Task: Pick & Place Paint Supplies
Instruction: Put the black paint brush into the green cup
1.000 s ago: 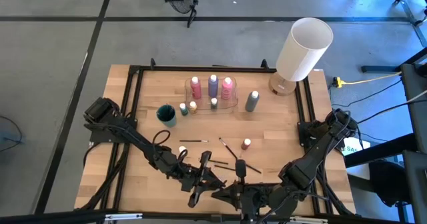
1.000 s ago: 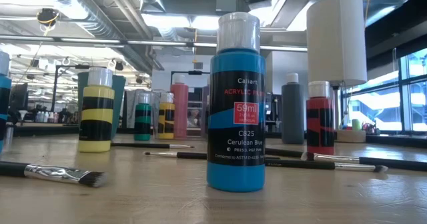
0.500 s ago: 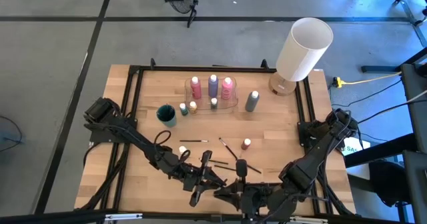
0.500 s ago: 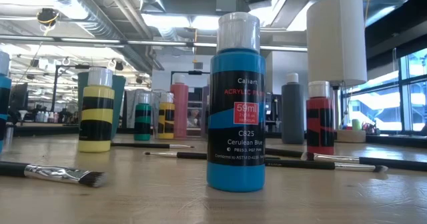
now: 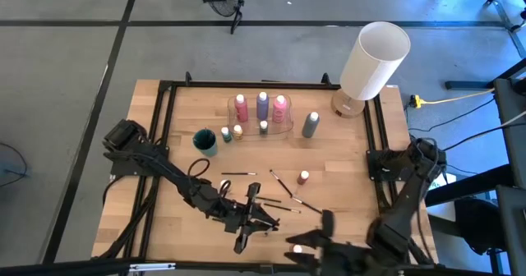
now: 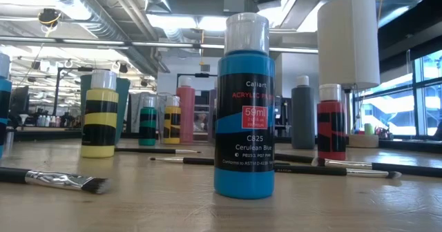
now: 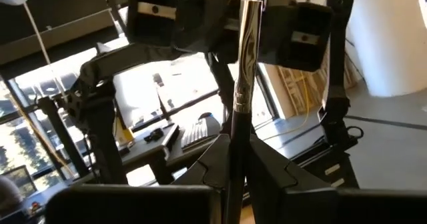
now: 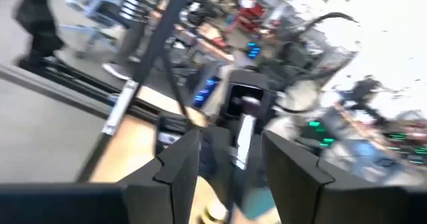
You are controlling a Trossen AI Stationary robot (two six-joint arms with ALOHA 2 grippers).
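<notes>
1. Reaching from the left edge of the high view toward the lower centre, the left arm is held well above the pale wooden table, and its left gripper sits near the table's bottom edge.
2. Folding down along the right rail, the right arm bends sharply so that the right gripper hangs at the bottom edge of the high view, just right of centre and apart from the left one.
3. Standing at the centre of the low view, a blue paint bottle with a clear cap carries a label reading "ACRYLIC", "59ml", "C825" and "Cerulean Blue"; smaller print below is too fine to read.
4. Closing narrowly, the left jaws clamp a thin dark-handled paintbrush with a silver metal ferrule, which rises upright between the fingers in the left wrist view.
5. Parting to about halfway, the right jaws hold nothing that I can make out; the right wrist view shows the same brush's ferrule in the gap between its fingers.
6. Lying flat on the table at lower centre of the high view are more dark paintbrushes, beside a small red bottle.
7. Standing in the upper middle are the pink bottle, purple bottle and grey bottle.
</notes>
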